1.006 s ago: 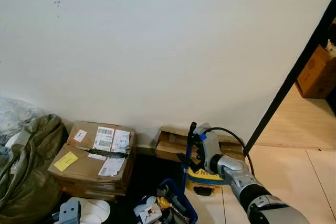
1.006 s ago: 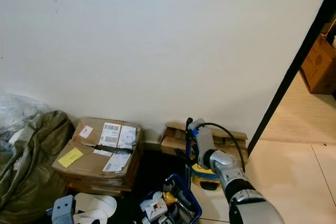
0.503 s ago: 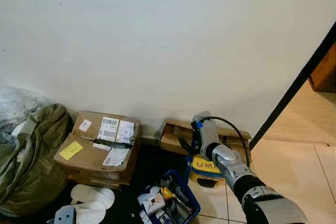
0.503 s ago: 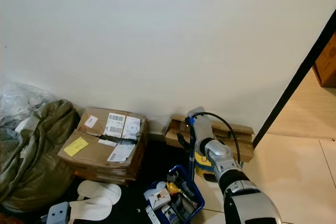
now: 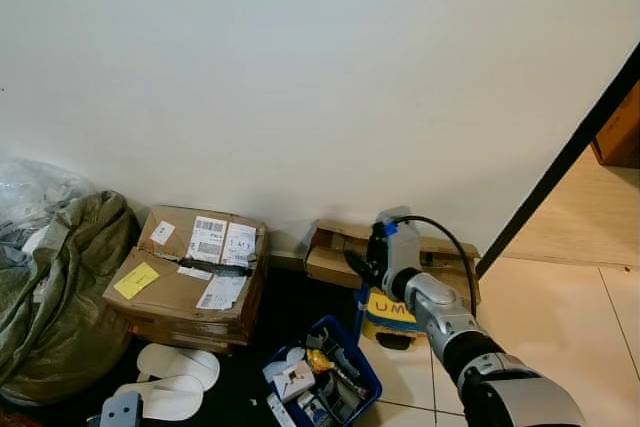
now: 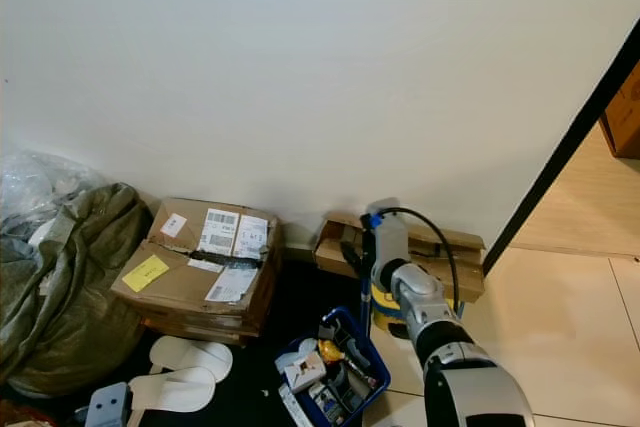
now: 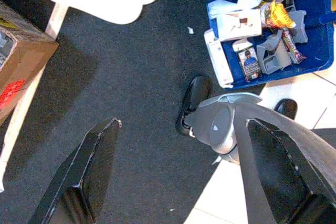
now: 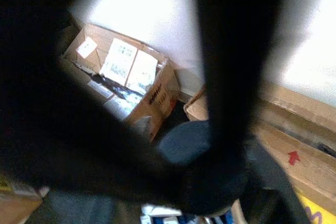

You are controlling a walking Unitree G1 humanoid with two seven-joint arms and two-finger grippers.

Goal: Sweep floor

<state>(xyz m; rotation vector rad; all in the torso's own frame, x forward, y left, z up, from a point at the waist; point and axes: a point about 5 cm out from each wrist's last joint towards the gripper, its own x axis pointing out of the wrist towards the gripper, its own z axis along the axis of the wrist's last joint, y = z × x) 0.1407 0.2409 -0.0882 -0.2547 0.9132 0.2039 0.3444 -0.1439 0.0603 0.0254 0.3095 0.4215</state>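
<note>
1. Change since a second ago: your head view has swung and tipped down. The dark doorway edge now sits further right, and the white slippers (image 5: 178, 363) and the blue basket (image 5: 362, 375) show more fully at the near edge. The things themselves lie as before.
2. Right gripper (image 5: 362, 265): it has slid a little right and higher in your view, and it remains raised in front of the far wall. Its black fingers (image 5: 357, 266) are clenched round a thin dark upright handle (image 8: 223, 77), with a blue shaft (image 5: 358, 309) running down from it beside the basket. You cannot see the sweeping end.
3. Left gripper (image 7: 178, 182): it hangs low over the dark floor mat (image 7: 131, 129), fingers spread wide and holding nothing.
4. Floor, left: a grey-green sack (image 5: 50, 297) with clear plastic bagging behind it.
5. Floor, centre left: a stack of cardboard boxes (image 5: 190, 277) with white labels and a yellow note, against the wall.
6. Floor, centre right: a flattened cardboard box (image 5: 335, 252) against the wall, and a yellow container (image 5: 390, 312) just near of it.
7. Near centre: the blue basket holds small packets and odds.
8. Surface: dark mat on the left, pale floor tiles (image 5: 560, 337) on the right.
9. Room: plain white wall (image 5: 300, 77); a dark door frame (image 5: 560, 172) slants at the right.
</note>
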